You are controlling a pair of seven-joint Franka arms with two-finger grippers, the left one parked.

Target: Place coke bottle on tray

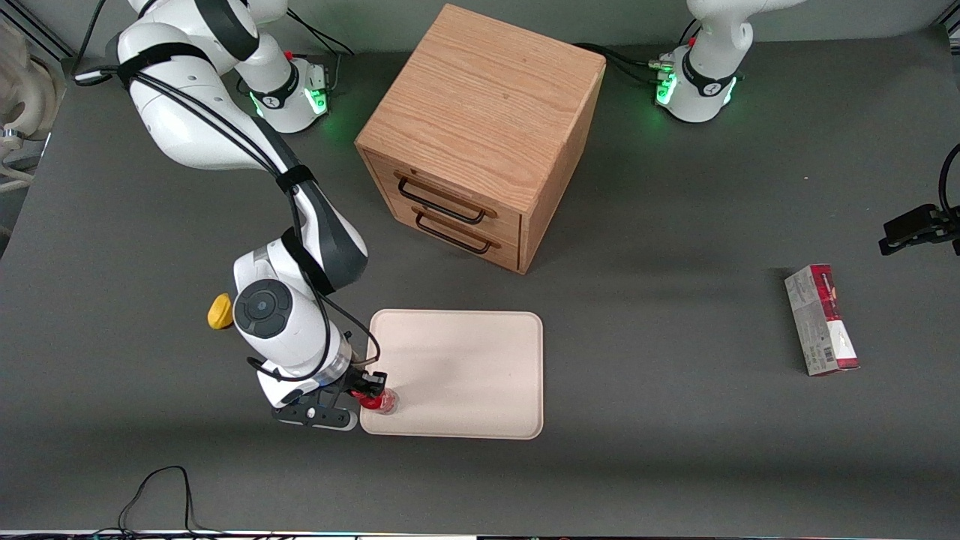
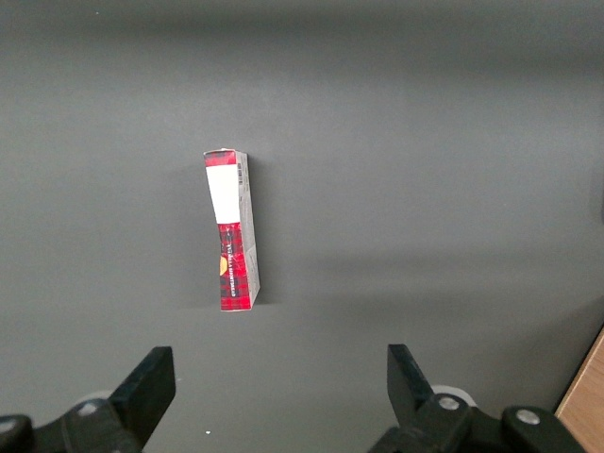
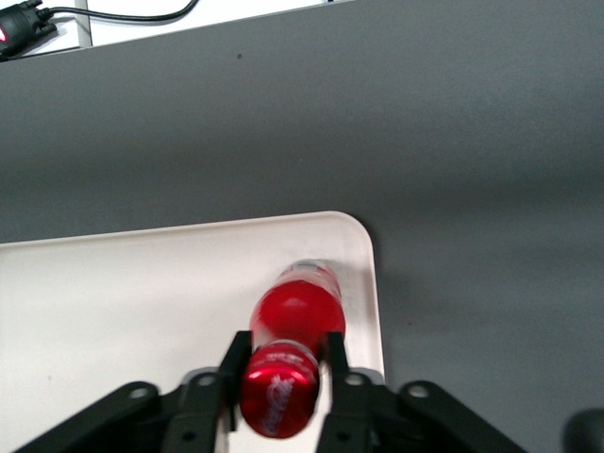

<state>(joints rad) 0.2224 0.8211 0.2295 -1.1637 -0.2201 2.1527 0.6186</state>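
The coke bottle, small with a red cap and red label, stands upright on the cream-beige tray, at the tray's corner nearest the front camera toward the working arm's end. My right gripper is above it, opening around the bottle's neck just under the cap. In the right wrist view the gripper has a finger on each side of the bottle, whose base rests on the tray close to its rounded corner.
A wooden drawer cabinet stands farther from the front camera than the tray. A yellow lemon-like lump lies beside the arm's wrist. A red-and-grey carton lies toward the parked arm's end; it also shows in the left wrist view.
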